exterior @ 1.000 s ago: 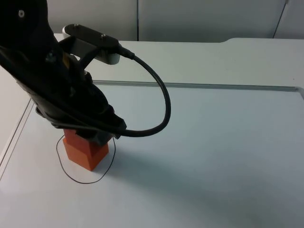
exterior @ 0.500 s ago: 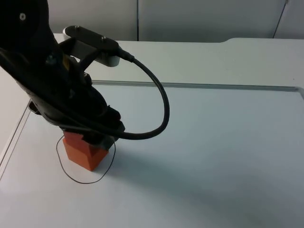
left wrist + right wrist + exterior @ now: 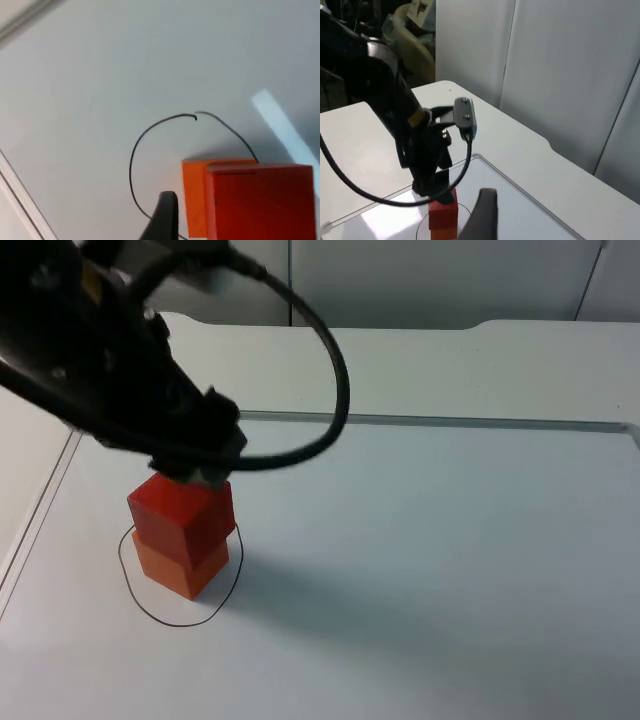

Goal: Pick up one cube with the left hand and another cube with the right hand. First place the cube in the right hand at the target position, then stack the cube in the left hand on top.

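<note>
Near the left side of the white table [image 3: 450, 540], a red cube [image 3: 182, 507] sits on top of an orange cube [image 3: 185, 565]. Both stand inside a thin black circle [image 3: 150, 605] drawn on the table. That circle looks like the target spot. The red cube is turned a little, so its corners do not line up with the orange one under it.

The left gripper [image 3: 200, 472] hangs just above the red cube, close to its top. I cannot tell if its fingers are open or closed, because the arm hides them. From the left wrist view, the red cube [image 3: 260, 200] and orange cube [image 3: 195, 197] are close below, and nothing seems to be in the grip.

The right gripper [image 3: 482, 215] is far back from the stack and waits. I cannot tell how wide it is open. From there you can see the red cube [image 3: 443, 210] under the left arm.

The stacking looks done.

The cubes look hard, small and light, with flat smooth sides. A good place to hold one is on two flat sides across from each other, near the middle. A bump could knock the top cube off, since it sits a bit crooked.
</note>
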Motion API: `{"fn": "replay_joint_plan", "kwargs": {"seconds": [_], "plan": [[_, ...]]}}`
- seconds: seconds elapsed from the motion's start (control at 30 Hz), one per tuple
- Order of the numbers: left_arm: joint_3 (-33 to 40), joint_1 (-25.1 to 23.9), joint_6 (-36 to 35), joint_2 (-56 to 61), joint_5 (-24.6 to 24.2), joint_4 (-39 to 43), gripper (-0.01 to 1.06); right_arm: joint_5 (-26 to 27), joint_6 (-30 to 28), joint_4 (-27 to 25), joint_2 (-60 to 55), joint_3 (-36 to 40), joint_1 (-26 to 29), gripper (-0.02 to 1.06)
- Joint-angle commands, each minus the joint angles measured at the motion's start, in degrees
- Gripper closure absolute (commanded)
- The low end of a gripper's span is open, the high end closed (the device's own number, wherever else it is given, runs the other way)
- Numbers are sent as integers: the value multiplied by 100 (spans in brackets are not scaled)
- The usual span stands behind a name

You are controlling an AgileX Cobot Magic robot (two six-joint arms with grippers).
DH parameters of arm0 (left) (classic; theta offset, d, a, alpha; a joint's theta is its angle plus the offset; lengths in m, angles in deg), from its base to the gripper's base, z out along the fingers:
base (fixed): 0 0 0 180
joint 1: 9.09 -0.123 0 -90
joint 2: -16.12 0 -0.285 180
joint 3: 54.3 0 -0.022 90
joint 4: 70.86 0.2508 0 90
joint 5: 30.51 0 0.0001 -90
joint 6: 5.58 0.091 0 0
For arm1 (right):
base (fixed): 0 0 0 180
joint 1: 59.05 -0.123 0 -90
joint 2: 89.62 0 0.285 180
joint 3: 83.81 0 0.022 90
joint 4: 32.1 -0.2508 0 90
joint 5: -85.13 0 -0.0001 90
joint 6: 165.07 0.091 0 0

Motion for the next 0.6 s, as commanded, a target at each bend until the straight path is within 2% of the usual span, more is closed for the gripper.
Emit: {"fn": "replay_joint_plan", "kwargs": {"seconds": [0.0,0.07,0.17,0.37,0.47,0.57], "plan": [[-103,-12,-39,377,-190,-6,27,94,0,-14,30,32,-27,27],[-197,-12,-39,619,-347,-6,27,122,0,-14,30,32,-27,27],[-540,-12,-39,1508,-829,-6,27,173,-42,90,30,32,-27,27],[-621,-12,-39,2716,-957,-92,27,173,-174,130,30,32,-27,27],[-337,-12,-17,3820,-1058,-214,27,151,-208,78,30,36,-27,27],[15,-12,-17,4404,-1058,-223,27,140,-228,69,58,139,-27,27]]}}
